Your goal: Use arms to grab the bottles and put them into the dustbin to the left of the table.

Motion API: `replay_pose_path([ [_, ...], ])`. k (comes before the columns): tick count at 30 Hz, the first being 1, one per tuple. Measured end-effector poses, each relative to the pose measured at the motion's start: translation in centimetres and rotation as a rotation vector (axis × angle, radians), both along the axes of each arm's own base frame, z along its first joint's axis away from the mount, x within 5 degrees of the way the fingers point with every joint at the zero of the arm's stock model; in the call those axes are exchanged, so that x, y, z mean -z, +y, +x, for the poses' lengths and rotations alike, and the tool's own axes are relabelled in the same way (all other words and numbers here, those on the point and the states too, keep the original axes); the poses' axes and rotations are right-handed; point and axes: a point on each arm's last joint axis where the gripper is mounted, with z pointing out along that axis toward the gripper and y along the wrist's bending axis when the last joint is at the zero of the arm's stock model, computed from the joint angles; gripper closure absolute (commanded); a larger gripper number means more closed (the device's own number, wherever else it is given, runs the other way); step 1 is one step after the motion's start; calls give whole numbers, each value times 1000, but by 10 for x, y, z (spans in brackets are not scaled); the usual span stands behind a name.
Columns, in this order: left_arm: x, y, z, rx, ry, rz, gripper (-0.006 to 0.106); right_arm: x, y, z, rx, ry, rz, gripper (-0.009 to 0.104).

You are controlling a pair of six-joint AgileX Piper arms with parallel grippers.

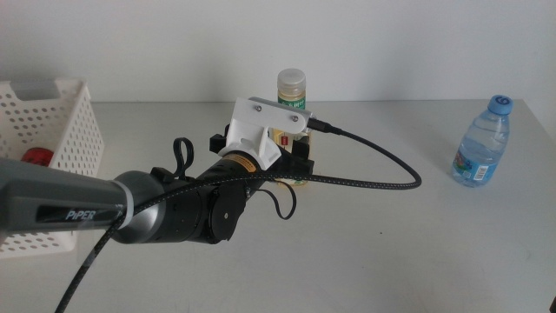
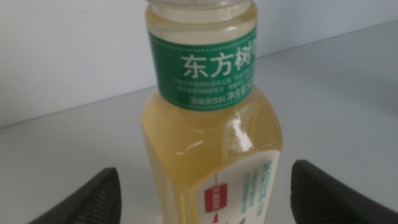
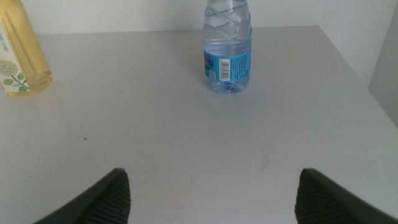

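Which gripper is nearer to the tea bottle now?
Left. The left gripper has the tea bottle between its open jaws. The right gripper waits far away, facing the water bottle.

Plain pale wall (image 1: 391, 43) behind — soft, even light

The tea bottle (image 2: 211, 124) is seen as clear glossy plastic, with highlights on its shoulder and a smooth green printed label band. Beside it, the left claw (image 2: 202, 193) is shown with matt, finely ribbed dark jaws set open. The water bottle (image 1: 482, 143) is made of thin, ridged transparent plastic with a glossy blue label. The bench (image 3: 186, 124) is finished smooth and matt off-white. The dustbin (image 1: 61, 139) is moulded of perforated white plastic. A braided cable (image 1: 373, 178) is seen near the tea bottle.
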Motion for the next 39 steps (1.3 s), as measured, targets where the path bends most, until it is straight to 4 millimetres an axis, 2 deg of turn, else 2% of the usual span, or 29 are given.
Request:
replay_pose_path([
  [8,0,-6,16,14,-26,-23,7,0,0,0,0,0,0,27],
  [22,23,-14,40,9,-24,-9,7,0,0,0,0,0,0,27],
  [28,31,-22,55,1,-19,-71,9,0,0,0,0,0,0,27],
  [31,37,-24,59,-2,-6,-85,18,0,0,0,0,0,0,27],
  [35,37,-25,59,7,3,-68,44,0,0,0,0,0,0,27],
  [39,27,-21,57,30,43,-2,67,0,0,0,0,0,0,27],
])
